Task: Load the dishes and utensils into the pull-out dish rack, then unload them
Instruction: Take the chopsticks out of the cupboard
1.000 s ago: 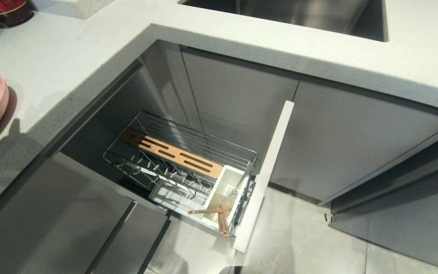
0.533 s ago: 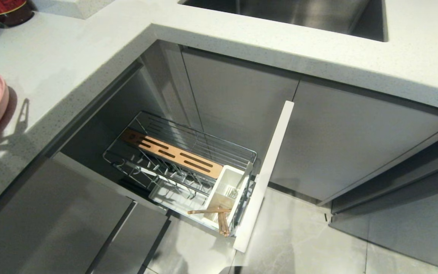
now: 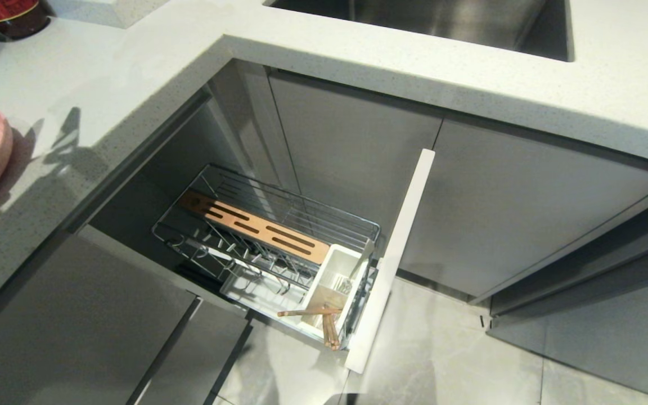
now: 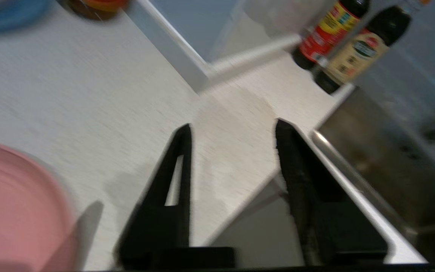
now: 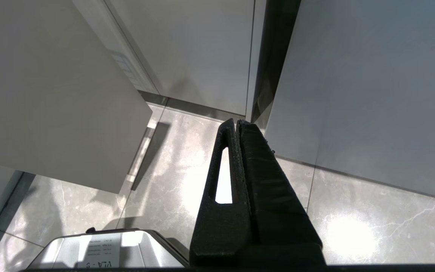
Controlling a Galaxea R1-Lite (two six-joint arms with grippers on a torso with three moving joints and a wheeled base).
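You are looking at a corner of white speckled counter over grey cabinets, with a steel sink sunk into the far run and a pale tiled floor below. The rack is pulled out of the corner cabinet on its white front panel, low and well away from the left gripper, which is not in the head view. In the rack's white cutlery box you can see the chopsticks, one lying across the box and the other poking out over its near end; a slim pale handle leans at the far end of the box, probably the spoon, though you cannot be sure. A slotted wooden board lies along the wire basket. The pink plate sits on the counter just off to one side of the left gripper, not touching it. The left wrist view shows that gripper's two black fingers set apart with nothing between them, hovering over the counter near its edge. Beyond its tips stand two dark sauce bottles, and farther off along the counter past the plate is a blue dish. The right gripper hangs low by the cabinet doors over the floor, fingers pressed together and empty.
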